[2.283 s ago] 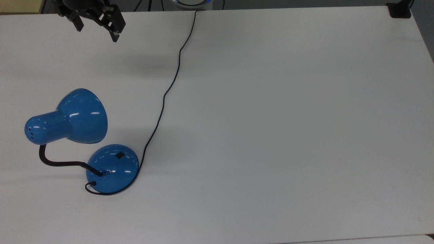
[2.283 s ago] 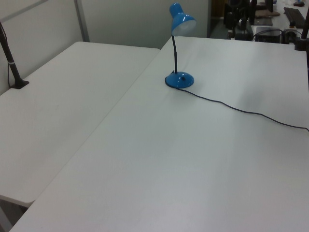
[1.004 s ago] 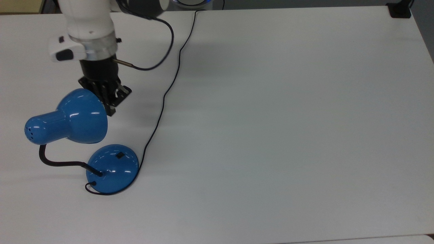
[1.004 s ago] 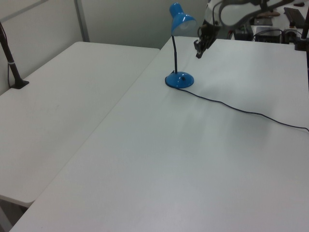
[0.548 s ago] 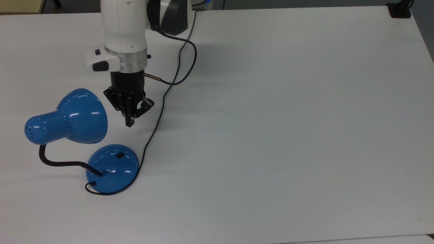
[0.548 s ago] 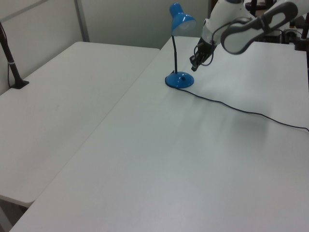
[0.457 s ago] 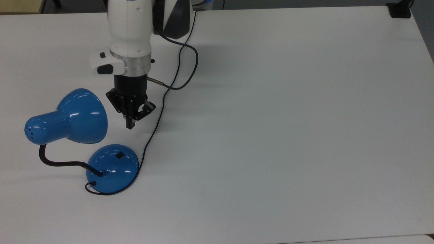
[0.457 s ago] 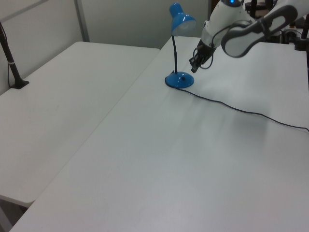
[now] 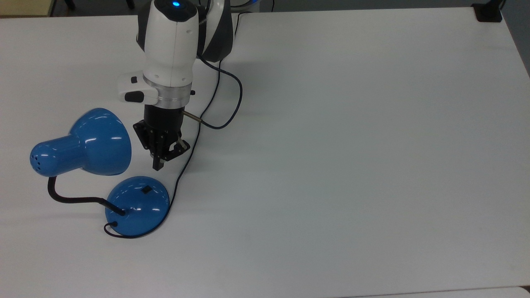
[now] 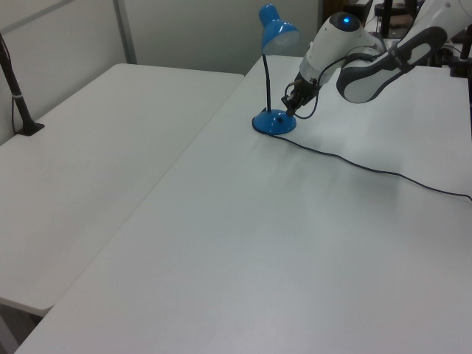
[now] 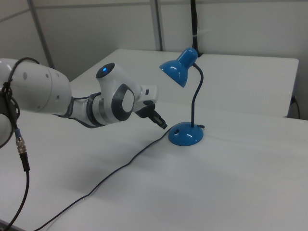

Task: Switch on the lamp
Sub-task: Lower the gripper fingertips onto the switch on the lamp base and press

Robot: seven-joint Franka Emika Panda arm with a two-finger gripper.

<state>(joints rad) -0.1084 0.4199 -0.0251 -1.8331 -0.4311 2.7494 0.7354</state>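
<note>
Gripper point(image 9: 159, 163) pinched closed and empty, hovering just above-right, in the top view, of the small black switch point(image 9: 146, 190) on the glossy blue desk lamp's point(image 9: 136, 205) domed base on the white worktop point(image 9: 352, 145).

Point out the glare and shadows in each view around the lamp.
Top view: white glints streak the lamp shade and base; a soft shadow lies on the table beside the gripper. Left view: faint grey shading beside the lamp's base. Right view: the shade's top gleams, with a thin shadow under the base.
</note>
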